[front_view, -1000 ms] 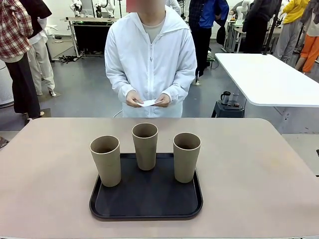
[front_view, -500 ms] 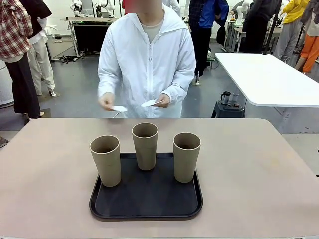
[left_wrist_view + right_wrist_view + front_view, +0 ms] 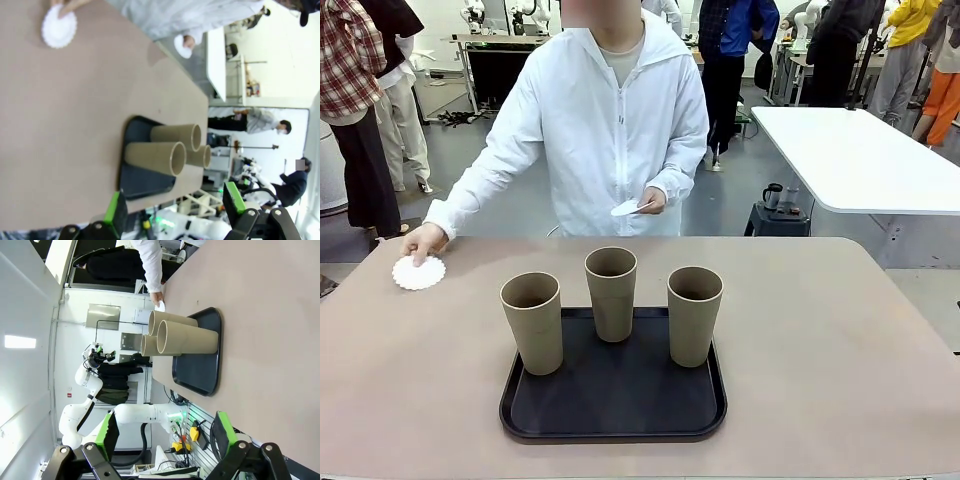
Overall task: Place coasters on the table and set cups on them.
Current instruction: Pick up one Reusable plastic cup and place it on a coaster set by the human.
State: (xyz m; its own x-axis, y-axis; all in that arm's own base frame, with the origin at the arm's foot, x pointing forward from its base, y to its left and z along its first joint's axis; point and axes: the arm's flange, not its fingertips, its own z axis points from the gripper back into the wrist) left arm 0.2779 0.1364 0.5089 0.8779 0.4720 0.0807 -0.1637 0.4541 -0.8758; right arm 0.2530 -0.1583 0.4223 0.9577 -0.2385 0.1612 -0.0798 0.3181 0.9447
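Three tan cups stand upright on a black tray in the middle of the beige table. One white lacy coaster lies on the table's far left corner, with the person's hand pressing on it. The person's other hand holds more coasters at chest height. In the left wrist view my left gripper stands open and empty, well back from the cups and the coaster. My right gripper is open too, away from the cups.
A white rectangular table stands behind the person at the right. Several people stand farther back. Bare tabletop lies to the left and right of the tray.
The person's hand has swung from the chest out to the table's far left and laid one coaster down there. The other hand still holds coasters. Cups and grippers have not moved.
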